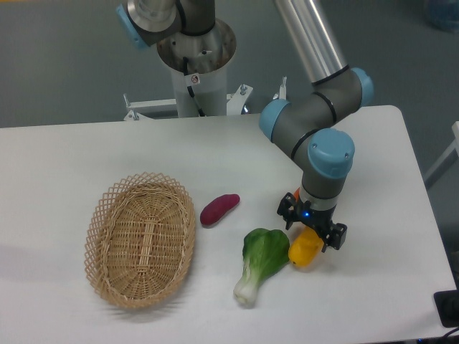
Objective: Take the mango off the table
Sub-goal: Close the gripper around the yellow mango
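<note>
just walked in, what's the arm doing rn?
The gripper is low over the glossy yellow mango on the white table, jaws either side of its upper end; closure is unclear. The mango lies beside the green bok choy, with the purple sweet potato and the empty wicker basket further left.
</note>
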Controlling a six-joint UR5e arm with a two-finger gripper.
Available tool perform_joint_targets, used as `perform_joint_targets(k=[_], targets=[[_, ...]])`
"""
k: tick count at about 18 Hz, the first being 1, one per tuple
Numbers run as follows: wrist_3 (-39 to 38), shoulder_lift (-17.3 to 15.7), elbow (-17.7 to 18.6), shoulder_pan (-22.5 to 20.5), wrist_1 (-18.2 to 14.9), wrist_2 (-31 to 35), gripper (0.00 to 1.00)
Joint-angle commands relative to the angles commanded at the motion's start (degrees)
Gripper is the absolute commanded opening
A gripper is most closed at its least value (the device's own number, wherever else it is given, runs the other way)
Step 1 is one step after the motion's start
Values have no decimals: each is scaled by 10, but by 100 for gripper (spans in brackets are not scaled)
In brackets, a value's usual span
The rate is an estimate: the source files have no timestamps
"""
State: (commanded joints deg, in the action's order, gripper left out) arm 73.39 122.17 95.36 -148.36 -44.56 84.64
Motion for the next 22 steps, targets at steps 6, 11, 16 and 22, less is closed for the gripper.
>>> perform_joint_targets(k=[6, 11, 16, 22], targets=[[-1, 1, 10, 4, 23, 7, 85], [2, -3, 8, 5, 24, 9, 55], [7, -3, -1, 4, 23, 9, 48], [40, -39, -13, -10, 23, 3, 49]])
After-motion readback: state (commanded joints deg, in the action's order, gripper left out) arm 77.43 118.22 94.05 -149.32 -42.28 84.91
